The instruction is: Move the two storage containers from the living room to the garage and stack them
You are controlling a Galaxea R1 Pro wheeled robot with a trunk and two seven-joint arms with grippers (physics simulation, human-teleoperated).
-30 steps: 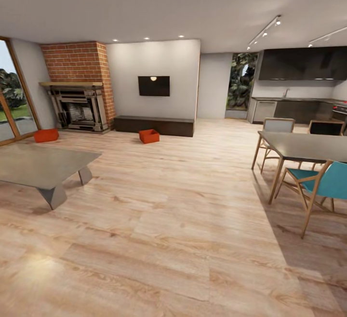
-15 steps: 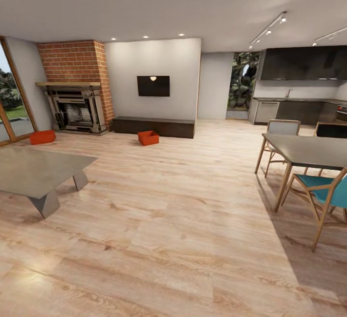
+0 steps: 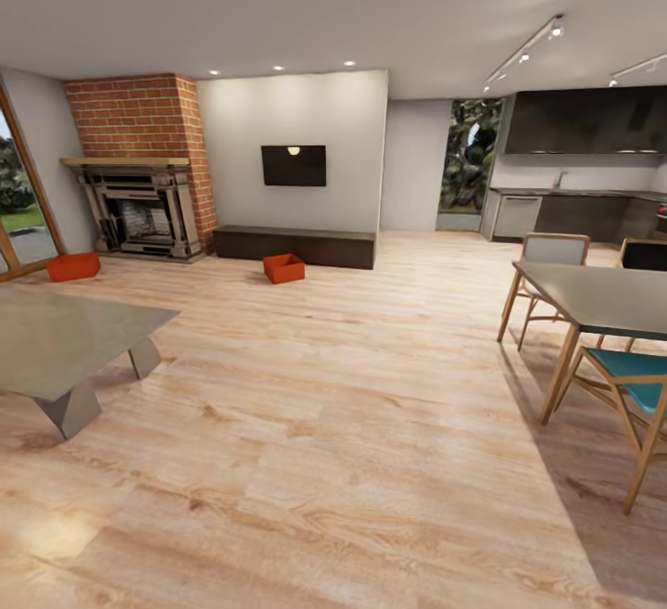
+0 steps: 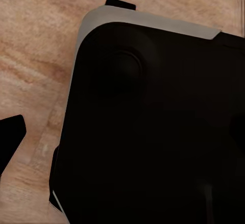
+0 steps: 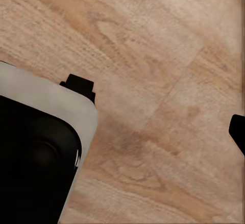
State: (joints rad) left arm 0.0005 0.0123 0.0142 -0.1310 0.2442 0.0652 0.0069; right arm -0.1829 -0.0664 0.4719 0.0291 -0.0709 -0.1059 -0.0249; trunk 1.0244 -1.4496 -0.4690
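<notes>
Living room seen from the head view, light wood-plank floor (image 3: 352,424) throughout. Two red-orange storage containers are noted on the planks at the far side: one (image 3: 284,268) just in front of the long dark low bench (image 3: 295,246), below the black wall TV (image 3: 294,165); the other (image 3: 73,266) further left, near the brick fireplace (image 3: 141,173) and beside the glazed door. The two are well apart — neither is touched by anything.

A grey low table (image 3: 65,345) is seen at near left; a dark dining table (image 3: 602,294) with wooden chairs, one teal-seated (image 3: 635,377), at right. A kitchen counter is visible beyond.

Wrist views: each looks down on the robot's black, grey-edged base (image 4: 153,127) over planks. A dark fingertip (image 4: 10,139) is caught at the frame edge of the left wrist view, another (image 5: 238,131) in the right — claw state of either arm cannot be told.
</notes>
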